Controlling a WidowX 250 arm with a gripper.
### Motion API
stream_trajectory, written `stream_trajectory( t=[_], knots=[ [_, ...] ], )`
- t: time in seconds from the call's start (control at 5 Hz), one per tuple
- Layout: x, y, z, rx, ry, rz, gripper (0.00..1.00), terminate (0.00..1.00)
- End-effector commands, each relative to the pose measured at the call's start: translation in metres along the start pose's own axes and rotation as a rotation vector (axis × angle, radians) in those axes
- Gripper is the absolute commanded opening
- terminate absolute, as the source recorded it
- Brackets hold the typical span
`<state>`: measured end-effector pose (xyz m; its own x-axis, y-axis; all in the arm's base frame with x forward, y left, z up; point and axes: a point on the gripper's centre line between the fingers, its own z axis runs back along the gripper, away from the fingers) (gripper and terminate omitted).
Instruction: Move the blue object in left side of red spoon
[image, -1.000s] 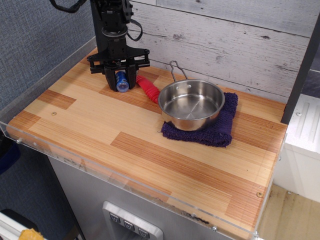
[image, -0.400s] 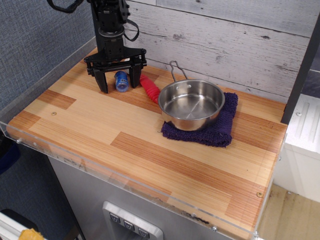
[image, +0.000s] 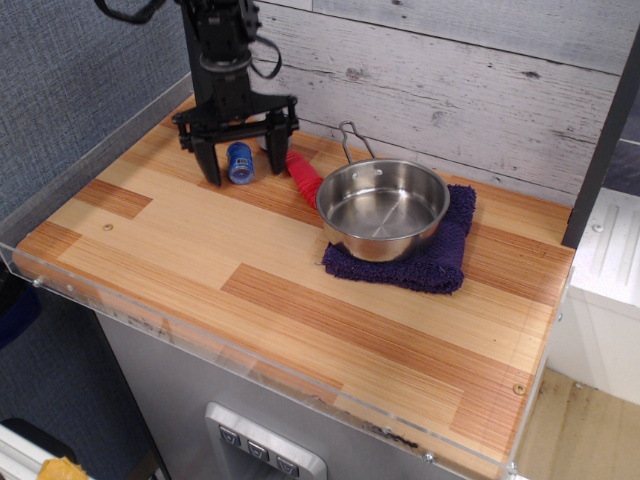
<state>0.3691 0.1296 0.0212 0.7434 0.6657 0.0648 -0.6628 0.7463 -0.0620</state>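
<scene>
Blue object (image: 239, 162) lies on the wooden table (image: 250, 290) in the upper left of the frame, between the two black fingers of the gripper (image: 241, 164). It is a small blue cylinder with a paler band near its top, and it rests on the wood. The fingers (image: 209, 164) are spread wide, one on each side of the cylinder, and a gap shows on both sides, so they do not clamp it. Their tips reach down close to the wood; whether they touch it cannot be told. The black arm rises straight up from the gripper to the top edge of the frame.

Just to the right of the blue object lies the red spoon (image: 303, 177). Its ribbed red handle runs down and to the right toward the pan, and its far end is hidden behind the pan's rim. The right finger stands close to the upper end of the handle.

A steel saucepan (image: 383, 208) sits right of centre in the upper half of the frame, with its wire handle pointing toward the grey plank wall (image: 450, 70). Its inside shows only bare, shiny metal. The pan rests on a dark purple-blue cloth (image: 440, 262), which shows beneath it along the right and lower sides.
</scene>
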Motion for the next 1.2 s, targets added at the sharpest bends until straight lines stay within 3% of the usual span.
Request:
stream_trajectory(
  t=[0.0,0.2,1.0],
  knots=[
    [0.006,-0.022,0.072,-0.083,-0.108,-0.063,1.0,0.0],
    [0.002,-0.026,0.088,-0.052,-0.127,-0.071,1.0,0.0],
    [0.002,-0.026,0.088,-0.052,-0.127,-0.071,1.0,0.0]
  ],
)
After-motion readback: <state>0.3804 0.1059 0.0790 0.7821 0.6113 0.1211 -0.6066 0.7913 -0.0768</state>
